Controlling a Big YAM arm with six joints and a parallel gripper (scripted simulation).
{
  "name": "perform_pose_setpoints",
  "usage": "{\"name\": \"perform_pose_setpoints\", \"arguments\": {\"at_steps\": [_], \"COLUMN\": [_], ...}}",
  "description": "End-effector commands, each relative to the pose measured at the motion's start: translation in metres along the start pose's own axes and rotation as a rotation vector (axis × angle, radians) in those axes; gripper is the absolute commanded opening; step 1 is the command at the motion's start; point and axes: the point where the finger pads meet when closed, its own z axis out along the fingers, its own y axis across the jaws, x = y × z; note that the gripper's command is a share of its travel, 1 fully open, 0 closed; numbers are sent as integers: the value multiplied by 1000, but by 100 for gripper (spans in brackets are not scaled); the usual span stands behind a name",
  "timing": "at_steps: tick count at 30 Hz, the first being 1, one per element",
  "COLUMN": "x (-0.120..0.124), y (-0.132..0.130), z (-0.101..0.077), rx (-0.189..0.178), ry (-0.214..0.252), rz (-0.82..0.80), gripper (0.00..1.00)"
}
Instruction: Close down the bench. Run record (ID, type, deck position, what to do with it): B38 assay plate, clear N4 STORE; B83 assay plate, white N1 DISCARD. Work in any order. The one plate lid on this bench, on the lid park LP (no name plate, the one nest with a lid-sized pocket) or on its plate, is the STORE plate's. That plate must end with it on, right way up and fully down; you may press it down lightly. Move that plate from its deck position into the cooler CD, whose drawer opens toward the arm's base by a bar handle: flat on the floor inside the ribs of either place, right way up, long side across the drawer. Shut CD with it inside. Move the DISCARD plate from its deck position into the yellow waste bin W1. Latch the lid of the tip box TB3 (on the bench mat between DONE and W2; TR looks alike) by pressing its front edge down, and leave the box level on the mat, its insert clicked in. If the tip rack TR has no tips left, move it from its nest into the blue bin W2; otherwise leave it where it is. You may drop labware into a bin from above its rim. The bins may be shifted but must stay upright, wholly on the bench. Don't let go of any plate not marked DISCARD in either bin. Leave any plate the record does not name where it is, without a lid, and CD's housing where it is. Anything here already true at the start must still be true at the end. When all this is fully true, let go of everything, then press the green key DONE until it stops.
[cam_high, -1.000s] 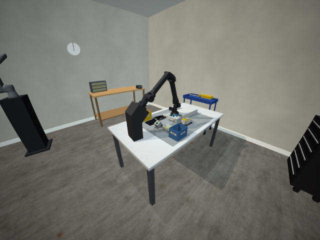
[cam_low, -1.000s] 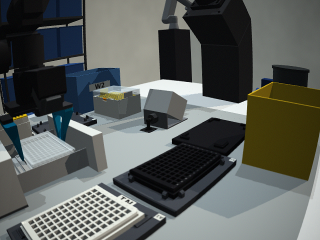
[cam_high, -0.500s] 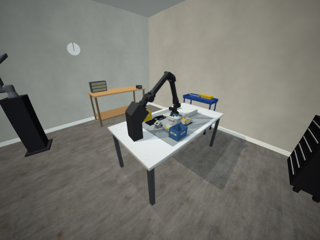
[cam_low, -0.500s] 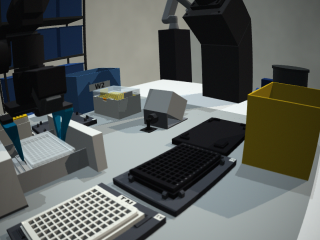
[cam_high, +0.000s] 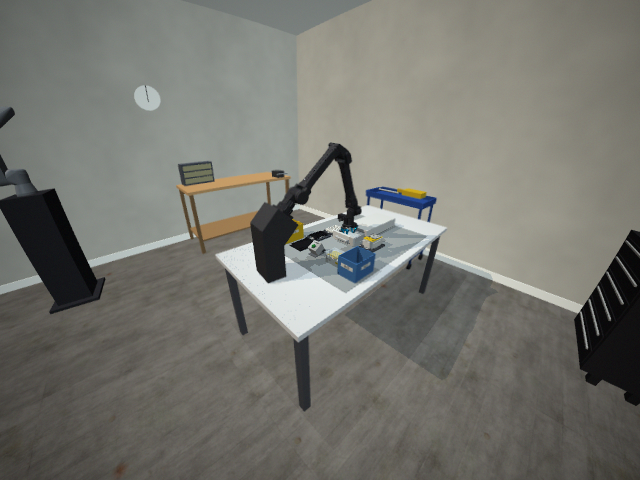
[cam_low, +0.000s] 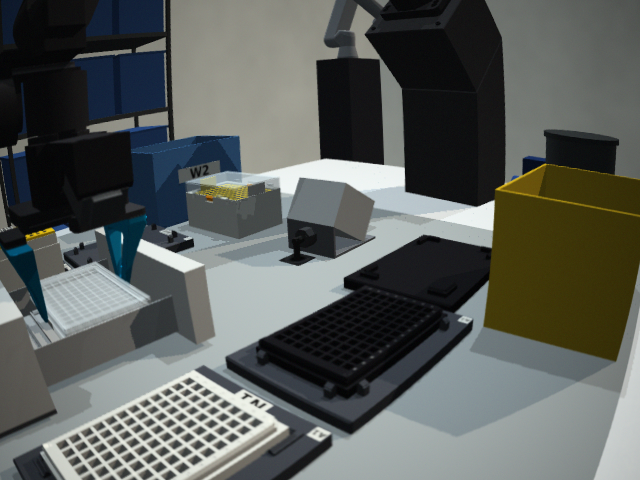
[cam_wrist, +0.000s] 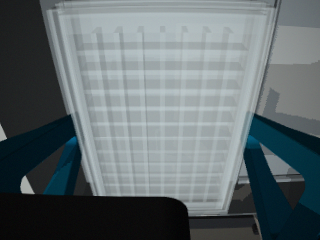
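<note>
The pincer (cam_low: 77, 279) is clamped across the short span of the lidded clear plate (cam_low: 90, 297), one teal finger (cam_low: 126, 248) on each long side, and the plate sits low inside the open drawer (cam_low: 175, 281) of the cooler, near the tabletop's far edge as the top view shows it. From the wrist view the plate (cam_wrist: 160, 94) looks square to the fingers and centred between them.

The step in hand appears to be setting the plate down in the drawer. To do it well, the plate should go straight down until it lies flat on the floor between the ribs, with its long side across the drawer; whether it touches the floor yet cannot be told. The fingers should open only once it rests, and open evenly so that neither drags the plate or lifts the lid. Rising straight up afterwards keeps the fingertips off the drawer walls, which stand just beside them. Then the bar handle can be pushed to shut the drawer.

The white plate (cam_low: 165, 434) still waits on its nest, well apart from the yellow bin (cam_low: 558, 273).
</note>
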Motion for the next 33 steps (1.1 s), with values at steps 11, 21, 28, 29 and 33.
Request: {"name": "perform_pose_setpoints", "arguments": {"at_steps": [11, 21, 28, 29, 33], "x": [4, 4, 4, 4, 5], "y": [-11, -12, -11, -10, -14], "z": [6, 9, 11, 12, 12], "rx": [19, 19, 18, 17, 23], "ry": [-1, 0, -1, -1, 0], "rz": [-4, -3, -4, -4, -3], "gripper": [0, 0, 0, 0, 0]}}
